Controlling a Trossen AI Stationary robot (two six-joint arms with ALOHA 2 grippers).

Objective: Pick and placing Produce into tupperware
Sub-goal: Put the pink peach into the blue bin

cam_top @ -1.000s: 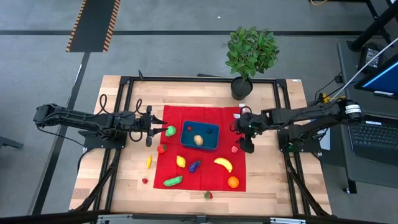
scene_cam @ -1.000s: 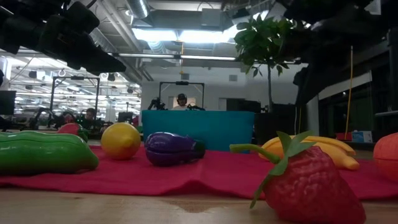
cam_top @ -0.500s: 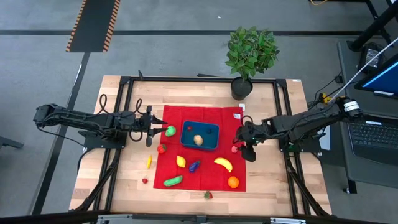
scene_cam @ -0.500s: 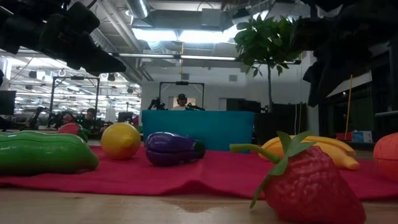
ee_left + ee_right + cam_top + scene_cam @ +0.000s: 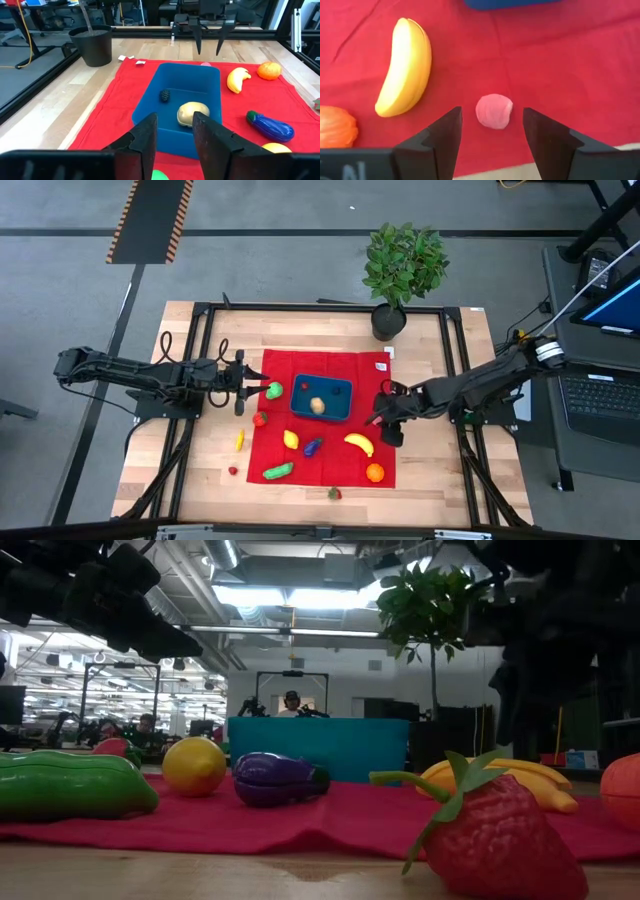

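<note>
We see a small pink piece of produce (image 5: 494, 111) lying on the red cloth (image 5: 580, 60), directly between the spread fingers of the right gripper (image 5: 492, 131), touching neither. Just beyond it, off to one side of the gripper, lies the yellow banana (image 5: 406, 65), with the orange (image 5: 337, 127) near it. The blue tupperware (image 5: 321, 397) sits farther ahead, holding a tan potato (image 5: 193, 113) and a small dark berry (image 5: 165, 95). The left gripper (image 5: 174, 137), fingers apart, waits beside the tupperware above a green vegetable (image 5: 273, 390).
</note>
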